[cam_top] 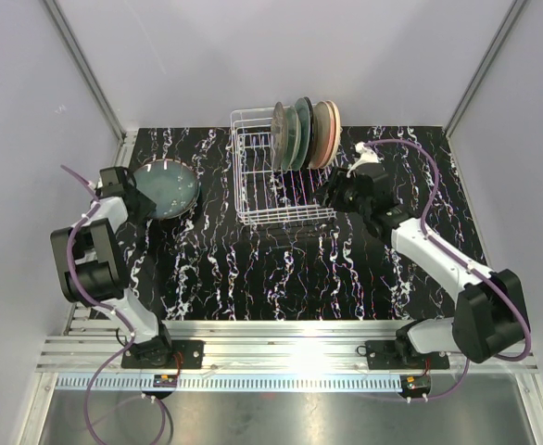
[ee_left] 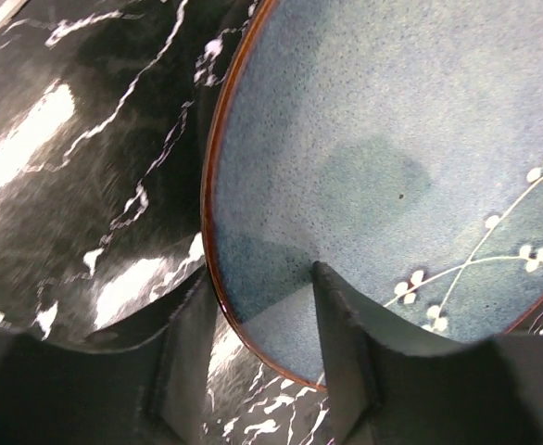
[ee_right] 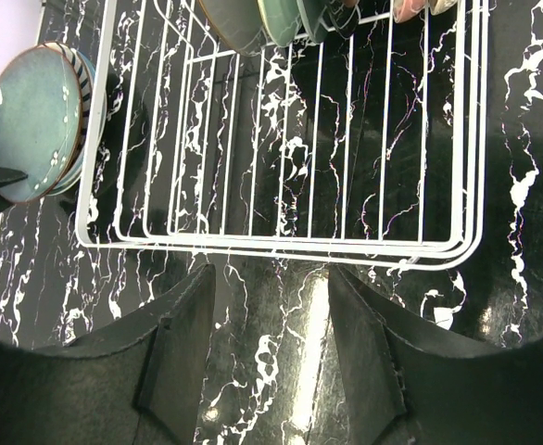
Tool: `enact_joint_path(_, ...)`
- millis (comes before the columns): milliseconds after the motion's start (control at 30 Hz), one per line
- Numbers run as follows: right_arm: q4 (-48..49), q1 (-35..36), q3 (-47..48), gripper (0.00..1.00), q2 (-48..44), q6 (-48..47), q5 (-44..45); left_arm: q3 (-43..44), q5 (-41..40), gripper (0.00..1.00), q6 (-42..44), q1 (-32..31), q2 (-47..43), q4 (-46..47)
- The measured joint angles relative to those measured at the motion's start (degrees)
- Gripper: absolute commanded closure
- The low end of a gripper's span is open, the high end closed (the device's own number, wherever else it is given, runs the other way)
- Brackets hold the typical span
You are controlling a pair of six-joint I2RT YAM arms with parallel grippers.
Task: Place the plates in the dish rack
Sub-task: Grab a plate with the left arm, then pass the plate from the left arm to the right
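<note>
The left pincer (ee_left: 258, 343) is closing on the rim of a blue-green plate (cam_top: 165, 188) with a brown edge and white sprigs, left of the rack (cam_top: 270, 181). The right pincer (ee_right: 271, 315), fingers apart and empty, sits just right of the rack. About five plates (cam_top: 306, 133) stand upright at its back, on the black marbled bench (cam_top: 281, 269).

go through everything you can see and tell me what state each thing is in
Blue-green plate: lying on a stack of plates, rim between the left pincer's fingers.
Left pincer: closing on the blue-green plate's rim.
Right pincer: open, empty, near the rack's edge.
Dish rack: upright, partly loaded.
Racked plates: standing on edge at the far end.
</note>
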Motion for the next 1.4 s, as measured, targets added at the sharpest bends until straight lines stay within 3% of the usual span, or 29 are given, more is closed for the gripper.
enact_joint_path(300, 0.2, 0.0, -1.1, 0.41, -3.5, 0.2, 0.0, -3.5, -2.2, 0.73, -0.7, 0.2, -5.6, -2.5)
enact_joint_path(433, 0.2, 0.0, -1.6, 0.41, -4.5, 0.5, -0.8, -4.7, -3.2, 0.88, -0.7, 0.3, -8.8, -4.7)
enact_joint_path(767, 0.0, 0.0, -1.9, 0.41, -6.8, 1.1, -1.4, -6.5, -5.9, 1.00, -1.0, 1.3, -20.4, -8.5)
enact_joint_path(967, -1.3, 0.0, -1.9, 0.41, -6.8, 1.1, -1.4, -6.5, -7.5, 1.00, -2.6, 1.6, -25.1, -7.4)
enact_joint_path(1400, -1.8, 0.0, -1.9, 0.41, -6.8, 1.8, -5.0, -6.5, -6.2, 1.00, -4.6, 2.4, -23.8, -6.4)
